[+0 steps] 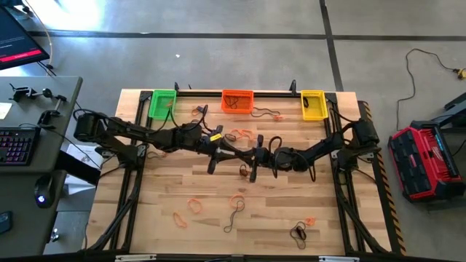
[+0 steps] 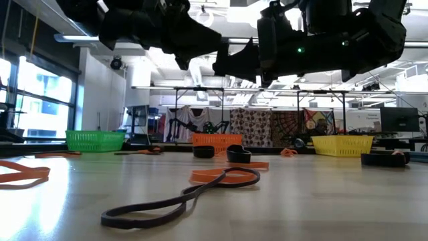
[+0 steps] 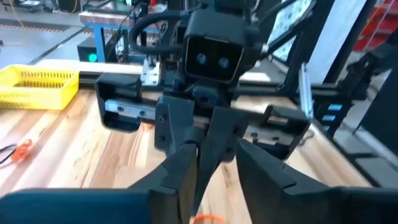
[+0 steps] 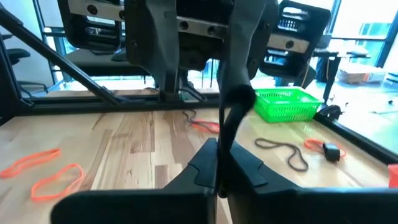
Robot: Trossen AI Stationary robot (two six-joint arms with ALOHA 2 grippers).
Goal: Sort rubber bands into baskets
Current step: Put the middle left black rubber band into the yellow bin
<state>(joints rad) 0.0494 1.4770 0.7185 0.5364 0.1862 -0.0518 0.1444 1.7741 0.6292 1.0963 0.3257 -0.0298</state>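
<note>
Above the middle of the table my two grippers meet tip to tip. My right gripper [image 4: 219,169] is shut on a black rubber band [image 4: 236,102]. My left gripper [image 3: 214,180] is open, its fingers on either side of the band and of my right gripper's fingertips [image 3: 199,177]; whether a left finger touches the band I cannot tell. In the high view they meet at my left gripper [image 1: 244,153] and my right gripper [image 1: 256,156]. The green basket [image 1: 162,103], orange basket [image 1: 237,100] and yellow basket [image 1: 313,105] stand along the far edge. My right gripper pinches the black band between its two fingers, and the strip [image 4: 229,134] rises from the fingertips toward my left gripper. The fingers lie about level and come from the table's right. The band is lifted clear of the table.
Loose orange bands [image 1: 196,205] [image 1: 244,135] and black bands [image 1: 233,215] [image 1: 298,233] lie scattered on the wooden table. A black band [image 2: 180,201] and an orange one [image 2: 221,175] lie near the front edge. Black frame rails run along the table's sides and far edge.
</note>
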